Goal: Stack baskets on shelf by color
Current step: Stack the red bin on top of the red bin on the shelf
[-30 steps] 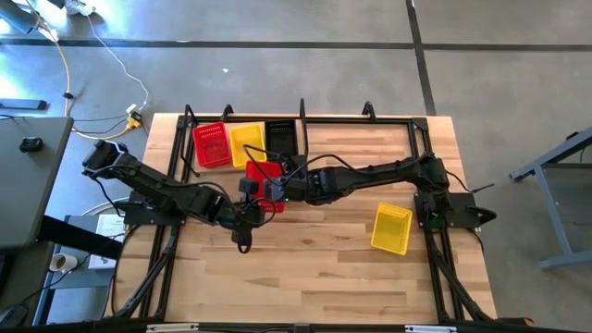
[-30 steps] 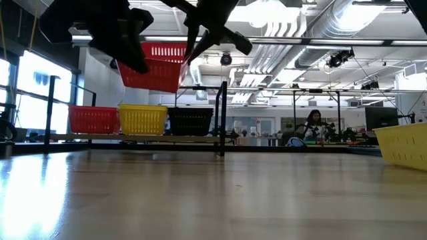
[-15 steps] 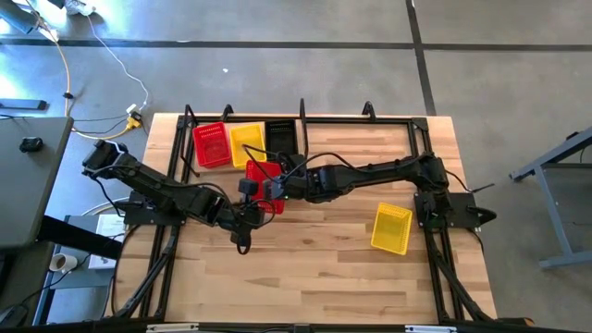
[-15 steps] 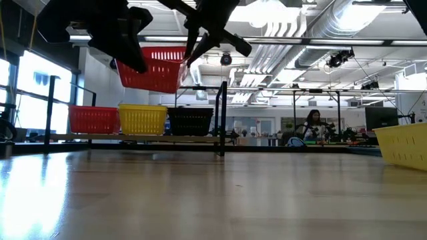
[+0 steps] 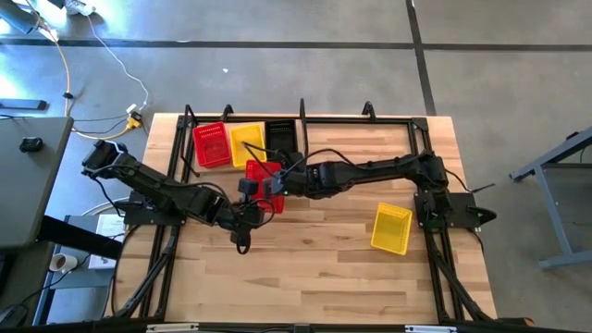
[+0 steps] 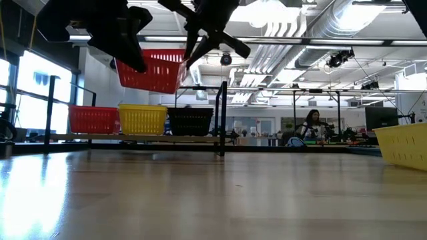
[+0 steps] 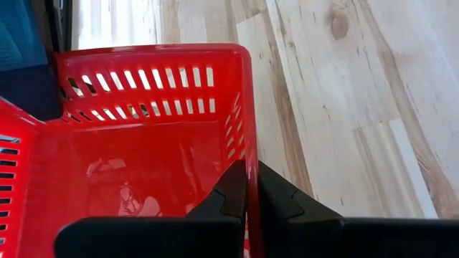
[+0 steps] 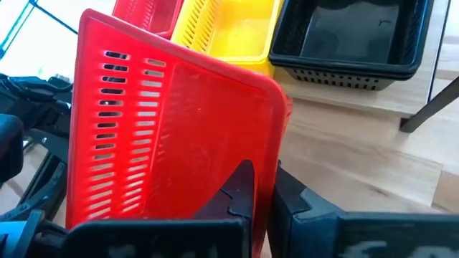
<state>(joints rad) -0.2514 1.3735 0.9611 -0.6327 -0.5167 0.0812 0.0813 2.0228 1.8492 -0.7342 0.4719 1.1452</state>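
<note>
I have both grippers clamped on one red basket (image 5: 264, 178), lifted clear of the table just near of the shelf (image 5: 351, 118). Left gripper (image 7: 250, 188) pinches one side wall; right gripper (image 8: 263, 185) pinches the adjoining rim. On the shelf sit a second red basket (image 5: 211, 145), a yellow basket (image 5: 247, 141) and a black basket (image 5: 281, 136), side by side. One loose yellow basket (image 5: 391, 228) lies at right. Judgement: early stage; most stacking remains.
</note>
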